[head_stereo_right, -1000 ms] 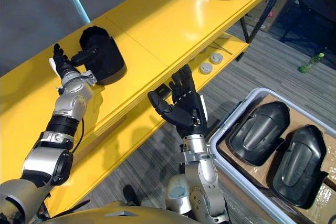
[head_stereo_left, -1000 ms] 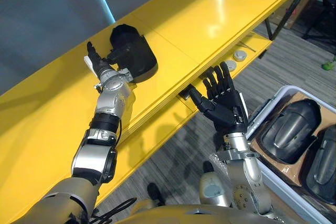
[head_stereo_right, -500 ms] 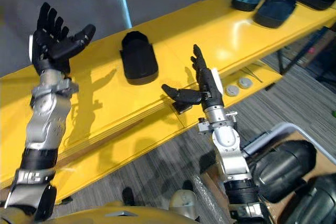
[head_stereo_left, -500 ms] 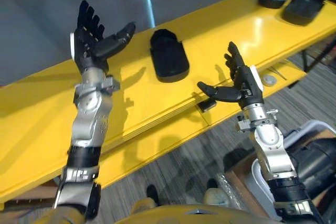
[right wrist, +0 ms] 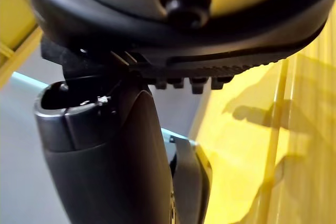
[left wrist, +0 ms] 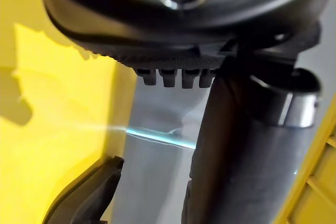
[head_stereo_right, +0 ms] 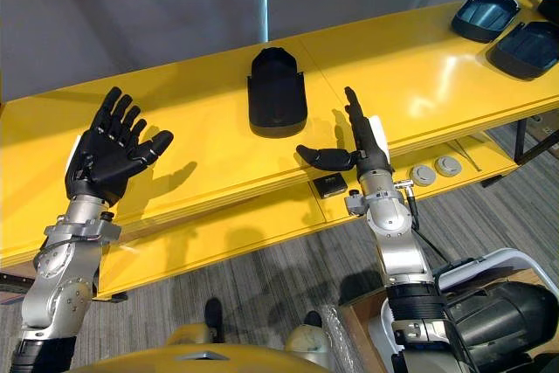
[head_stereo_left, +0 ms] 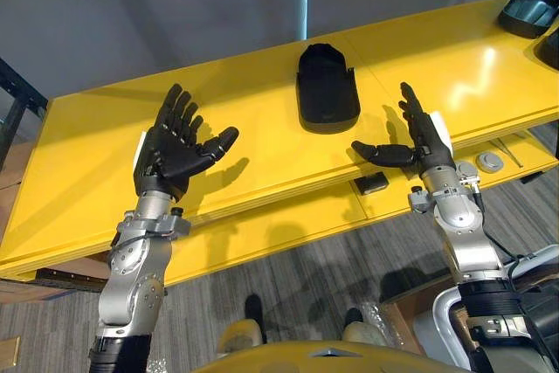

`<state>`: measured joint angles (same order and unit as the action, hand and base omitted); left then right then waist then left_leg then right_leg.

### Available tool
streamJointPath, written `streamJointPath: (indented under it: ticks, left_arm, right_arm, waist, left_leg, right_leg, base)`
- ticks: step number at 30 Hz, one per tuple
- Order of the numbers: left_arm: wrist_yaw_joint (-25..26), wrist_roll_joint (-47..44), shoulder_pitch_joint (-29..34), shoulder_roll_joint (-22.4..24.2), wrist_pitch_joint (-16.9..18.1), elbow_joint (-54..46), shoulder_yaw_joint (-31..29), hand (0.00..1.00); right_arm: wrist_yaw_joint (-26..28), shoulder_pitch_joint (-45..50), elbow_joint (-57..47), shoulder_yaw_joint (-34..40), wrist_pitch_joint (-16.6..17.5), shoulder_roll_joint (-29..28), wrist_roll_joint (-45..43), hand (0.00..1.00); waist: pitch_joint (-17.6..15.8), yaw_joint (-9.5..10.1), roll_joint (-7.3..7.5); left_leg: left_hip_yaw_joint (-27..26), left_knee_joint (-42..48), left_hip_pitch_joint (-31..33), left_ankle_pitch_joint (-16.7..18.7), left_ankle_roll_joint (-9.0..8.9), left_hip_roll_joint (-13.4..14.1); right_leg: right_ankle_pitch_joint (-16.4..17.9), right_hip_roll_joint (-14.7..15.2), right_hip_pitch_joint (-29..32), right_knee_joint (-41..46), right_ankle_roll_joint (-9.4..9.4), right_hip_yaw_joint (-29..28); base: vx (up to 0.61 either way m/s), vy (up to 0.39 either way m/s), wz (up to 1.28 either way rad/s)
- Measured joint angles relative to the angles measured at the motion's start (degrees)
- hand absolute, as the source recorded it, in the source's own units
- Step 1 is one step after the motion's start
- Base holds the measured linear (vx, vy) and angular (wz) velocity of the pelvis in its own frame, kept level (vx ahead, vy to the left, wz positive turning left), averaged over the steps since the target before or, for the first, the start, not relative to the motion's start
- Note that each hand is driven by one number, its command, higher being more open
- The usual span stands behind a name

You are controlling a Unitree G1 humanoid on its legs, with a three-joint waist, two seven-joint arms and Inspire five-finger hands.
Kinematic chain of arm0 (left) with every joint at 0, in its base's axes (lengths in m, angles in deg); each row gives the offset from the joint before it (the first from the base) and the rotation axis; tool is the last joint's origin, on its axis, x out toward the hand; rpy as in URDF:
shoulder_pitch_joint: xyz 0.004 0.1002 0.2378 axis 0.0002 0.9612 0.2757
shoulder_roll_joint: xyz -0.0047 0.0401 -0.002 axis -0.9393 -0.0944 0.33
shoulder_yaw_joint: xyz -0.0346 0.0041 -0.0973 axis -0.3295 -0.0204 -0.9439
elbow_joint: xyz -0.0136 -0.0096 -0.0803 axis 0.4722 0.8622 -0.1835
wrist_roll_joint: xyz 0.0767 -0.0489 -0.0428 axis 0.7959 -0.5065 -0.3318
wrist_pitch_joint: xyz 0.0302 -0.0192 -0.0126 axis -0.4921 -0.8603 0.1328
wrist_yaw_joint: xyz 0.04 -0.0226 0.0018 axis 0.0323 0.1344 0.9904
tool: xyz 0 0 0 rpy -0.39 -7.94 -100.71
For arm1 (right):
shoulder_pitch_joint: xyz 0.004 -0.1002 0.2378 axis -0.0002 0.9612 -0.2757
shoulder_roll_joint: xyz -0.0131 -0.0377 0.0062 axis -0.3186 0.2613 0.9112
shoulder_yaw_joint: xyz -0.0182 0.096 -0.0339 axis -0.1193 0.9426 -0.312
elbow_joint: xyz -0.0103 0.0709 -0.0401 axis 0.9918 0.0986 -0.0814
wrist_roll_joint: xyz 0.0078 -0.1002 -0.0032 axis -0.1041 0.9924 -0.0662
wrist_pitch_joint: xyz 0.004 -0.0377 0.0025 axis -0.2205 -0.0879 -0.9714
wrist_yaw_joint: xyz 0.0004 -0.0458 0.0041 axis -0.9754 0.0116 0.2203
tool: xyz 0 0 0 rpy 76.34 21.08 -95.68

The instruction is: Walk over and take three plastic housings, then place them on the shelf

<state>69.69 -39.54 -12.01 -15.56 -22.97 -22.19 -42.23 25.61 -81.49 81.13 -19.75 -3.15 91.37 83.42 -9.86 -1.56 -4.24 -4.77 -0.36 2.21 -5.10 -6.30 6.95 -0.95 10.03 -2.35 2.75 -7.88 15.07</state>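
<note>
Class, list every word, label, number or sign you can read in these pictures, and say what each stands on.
No text can be read.
The plastic housing on the yellow shelf is plain and dark.
The small black block and round discs on the lower ledge are too small to show any marking.
The left hand and right hand, both open, bear no legible print.

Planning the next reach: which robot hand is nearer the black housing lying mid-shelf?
Right. The right robot hand is open just right of the black housing, apart from it; the left robot hand is open farther off to its left, over the yellow shelf.
</note>
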Motion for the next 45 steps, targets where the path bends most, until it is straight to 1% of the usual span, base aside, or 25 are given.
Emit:
streamJointPath:
  ticks: [3, 5, 8, 9, 12, 14, 17, 22, 23, 28, 33, 35, 38, 41, 45]
  left_arm:
    - [-0.16, 0.01, 1.22, 1.88, 0.19, 0.04, -0.01, 1.0]
    - [-0.3, 0.02, 1.47, 2.13, 0.55, 0.08, 0.01, 1.0]
    - [-0.62, 0.01, 1.48, 2.25, 1.41, 0.11, 0.02, 1.0]
    - [-0.62, 0.01, 1.55, 2.58, 1.44, 0.11, 0.01, 1.0]
    - [-0.62, 0.0, 2.23, 4.09, 1.69, 0.11, 0.03, 1.0]
    - [-0.59, -0.05, 3.8, 4.17, 2.24, 0.14, 0.35, 1.0]
    - [-0.6, -1.23, 3.86, 4.28, 2.38, 0.16, 1.97, 1.0]
    - [-0.68, -1.73, 3.87, 5.44, 2.43, 0.27, 2.37, 1.0]
    - [-0.77, -1.74, 3.87, 5.94, 2.46, 0.48, 2.4, 1.0]
    - [-0.99, -1.82, 3.93, 6.01, 2.46, 1.32, 3.75, 1.0]
    - [-3.33, -6.31, 3.89, 6.02, 2.5, 2.63, 5.07, 1.0]
    - [-4.14, -8.43, 3.89, 6.03, 2.49, 4.92, 6.42, 1.0]
    - [-4.16, -8.56, 3.89, 6.02, 2.46, 6.61, 8.31, 1.0]
    - [-4.65, -8.6, 3.86, 6.02, 2.41, 7.1, 9.98, 1.0]
    - [-5.44, -8.95, 3.62, 5.97, 2.33, 7.1, 11.35, 1.0]
  right_arm:
    - [-0.49, -0.78, 1.61, -0.05, -1.15, 0.0, 1.39, 1.0]
    - [-1.03, -1.22, 2.18, -0.08, -1.77, 0.0, 2.19, 1.0]
    - [-3.19, -2.12, 3.5, -0.24, -3.35, -0.07, 2.17, 1.0]
    - [-4.46, -2.13, 3.71, -0.25, -3.49, -0.18, 2.16, 1.0]
    - [-7.3, -2.44, 3.84, -0.38, -3.56, -0.74, 2.08, 1.0]
    - [-9.74, -4.25, 5.7, -0.36, -3.46, -2.17, 2.06, 1.0]
    - [-11.51, -4.98, 6.02, -0.25, -3.36, -2.59, 2.04, 1.0]
    - [-11.64, -6.99, 6.04, -0.23, -2.49, -3.0, 1.57, 1.0]
    - [-11.63, -7.43, 6.04, -0.25, -1.78, -3.0, 1.55, 1.0]
    - [-11.61, -9.51, 7.24, -0.33, -0.33, -3.0, 1.54, 1.0]
    - [-12.09, -10.31, 9.32, -0.5, -0.34, -3.0, 1.54, 1.0]
    - [-13.48, -11.36, 10.67, -0.57, -0.45, -3.0, 1.54, 1.0]
    - [-14.11, -11.78, 10.67, -0.58, -0.48, -3.0, 1.53, 1.0]
    - [-13.99, -12.77, 11.45, -0.64, -0.51, -3.0, 1.51, 1.0]
    - [-11.74, -14.73, 14.43, -1.08, -0.5, -2.97, 1.0, 1.0]
  waist:
    - [-0.02, 0.2, 0.04]
    - [-0.04, 0.37, 0.07]
    - [-0.05, 0.96, 0.09]
    - [-0.05, 1.31, 0.09]
    - [-0.06, 1.44, 0.11]
    - [-0.11, 1.38, 0.18]
    - [-0.13, 1.8, 0.21]
    - [-0.15, 1.91, 0.24]
    - [-0.15, 1.92, 0.24]
    - [-0.15, 2.24, 0.24]
    - [-0.16, 2.72, 0.23]
    - [-0.21, 2.73, 0.23]
    - [-0.23, 2.73, 0.26]
    - [-0.3, 2.69, 0.28]
    - [-0.47, 2.52, 0.3]
  left_leg:
    - [0.35, -0.56, 0.47, -0.63, 0.0, 0.02]
    - [0.51, -0.98, 0.41, -0.92, 0.0, 0.04]
    - [0.52, -1.02, 0.39, -0.93, 0.01, 0.02]
    - [0.54, -1.1, 0.37, -0.96, 0.0, 0.02]
    - [0.81, -2.27, 0.0, -1.7, 0.05, -0.08]
    - [0.79, -3.3, -0.77, -2.16, 0.02, -0.13]
    - [1.01, -4.0, -0.89, -2.62, 0.01, -0.21]
    - [1.34, -4.17, -0.89, -3.0, 0.12, -0.23]
    - [1.39, -4.33, -0.96, -3.17, 0.14, -0.23]
    - [1.42, -4.41, -1.11, -3.3, 0.16, -0.23]
    - [1.42, -4.44, -1.53, -3.32, 0.16, -0.24]
    - [1.41, -4.46, -1.54, -3.39, 0.13, -0.24]
    - [1.41, -4.46, -1.55, -3.41, 0.09, -0.24]
    - [1.41, -4.45, -1.57, -3.47, 0.1, -0.23]
    - [1.37, -4.44, -1.62, -3.49, 0.1, -0.22]
  right_leg:
    - [-0.15, -0.1, 0.47, 0.0, 0.2, 0.33]
    - [-0.17, -0.14, 0.51, 0.0, 0.21, 0.39]
    - [-0.17, -0.13, 0.49, 0.01, 0.22, 0.38]
    - [-0.17, -0.13, 0.49, 0.01, 0.22, 0.39]
    - [-0.17, -0.11, 0.49, 0.01, 0.22, 0.66]
    - [-0.16, -0.09, 0.26, 0.04, 0.22, 0.66]
    - [-0.16, -0.04, 0.27, 0.08, 0.22, 0.93]
    - [-0.15, -0.03, 0.24, 0.23, 0.22, 1.31]
    - [-0.15, -0.03, 0.23, 0.28, 0.23, 1.37]
    - [-0.13, -0.01, 0.18, 0.42, 0.24, 1.4]
    - [0.16, 0.12, 0.13, 1.18, 0.57, 1.53]
    - [0.17, 0.13, 0.14, 1.21, 0.57, 1.54]
    - [0.17, 0.13, 0.14, 1.24, 0.57, 1.53]
    - [0.16, 0.12, 0.15, 1.27, 0.57, 1.51]
    - [0.15, 0.12, 0.15, 1.31, 0.57, 1.42]
  base:
    - [-0.02, -0.001, 0.06]
    - [0.0, -0.002, 0.03]
    - [0.0, 0.0, 0.0]
    - [0.0, 0.0, 0.0]
    - [0.0, -0.003, 0.05]
    - [0.0, 0.0, 0.0]
    - [-0.02, -0.003, 0.04]
    - [-0.02, -0.009, 0.03]
    - [0.0, 0.0, 0.0]
    - [0.0, 0.0, 0.0]
    - [0.0, 0.0, 0.0]
    - [0.0, 0.0, 0.0]
    - [0.0, 0.0, 0.0]
    - [0.0, 0.0, 0.0]
    - [0.0, 0.0, 0.0]
